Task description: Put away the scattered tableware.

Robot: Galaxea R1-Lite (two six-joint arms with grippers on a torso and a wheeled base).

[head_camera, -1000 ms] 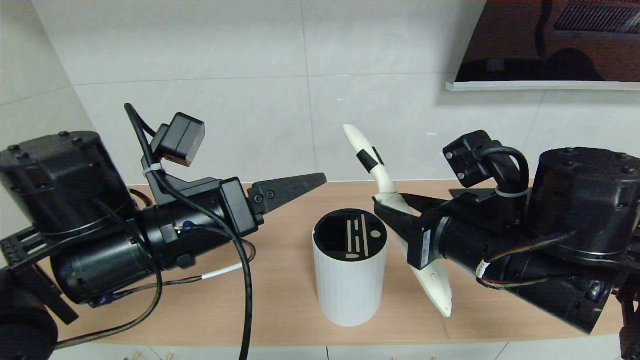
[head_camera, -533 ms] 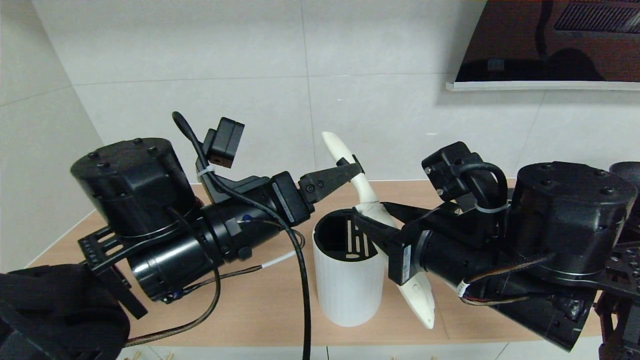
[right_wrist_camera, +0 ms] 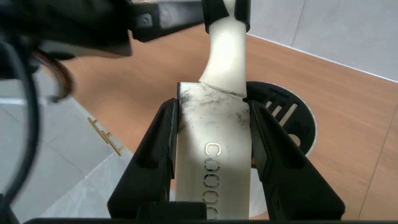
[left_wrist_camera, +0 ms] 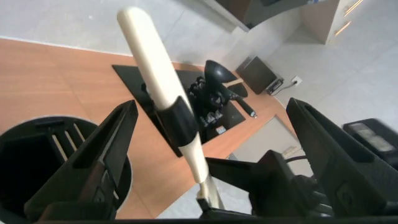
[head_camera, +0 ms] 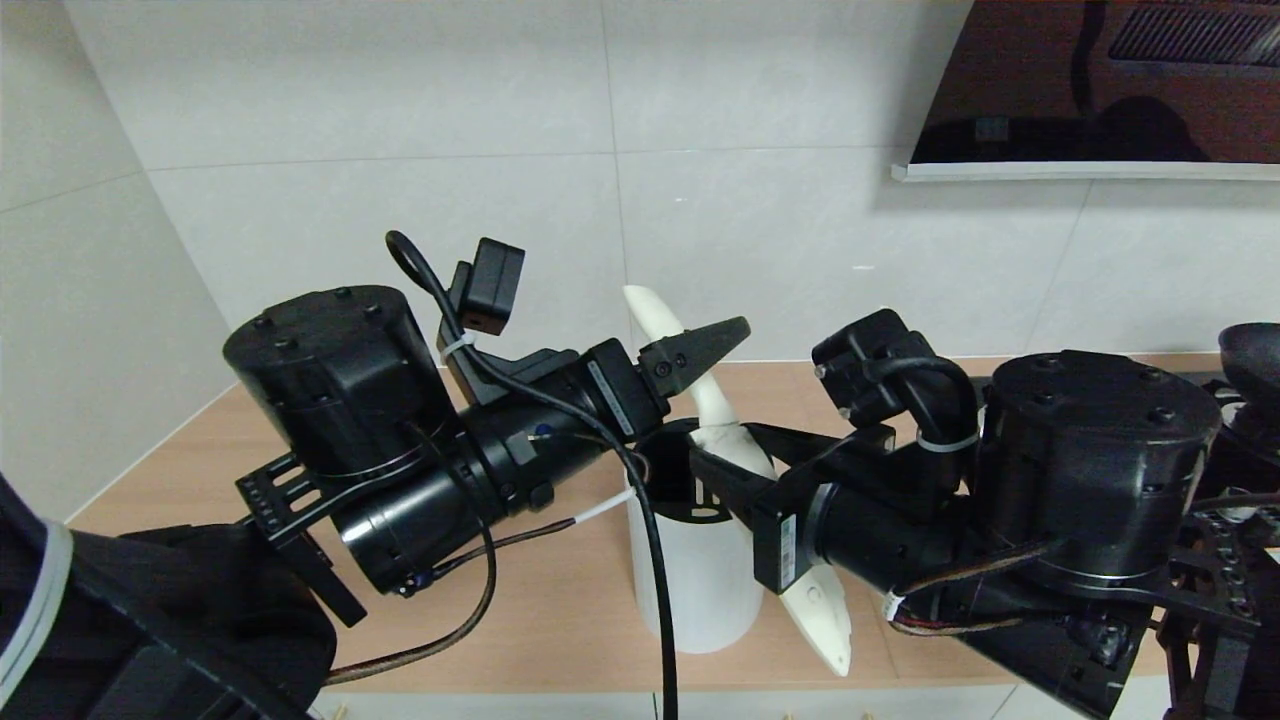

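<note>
My right gripper [head_camera: 735,458] is shut on a white spatula [head_camera: 817,612] at the neck between blade and handle. The spatula stands steeply tilted, its blade hanging down beside the white cylindrical holder [head_camera: 700,590] and its handle [head_camera: 648,312] rising above the holder's black slotted top. In the right wrist view the fingers [right_wrist_camera: 160,155] clamp the spatula [right_wrist_camera: 214,134] over the holder [right_wrist_camera: 292,115]. My left gripper [head_camera: 703,362] is open, its fingers on either side of the handle near the black band [left_wrist_camera: 177,121], with gaps on both sides in the left wrist view.
The holder stands on a wooden counter [head_camera: 560,600] against a tiled wall. A dark range hood [head_camera: 1100,90] hangs at the upper right. A black cooktop [left_wrist_camera: 140,78] with a black pan on it is farther right on the counter.
My right arm has carried the spatula leftward, up to the holder. My left arm has swung in from the left until its open fingers flank the handle.
</note>
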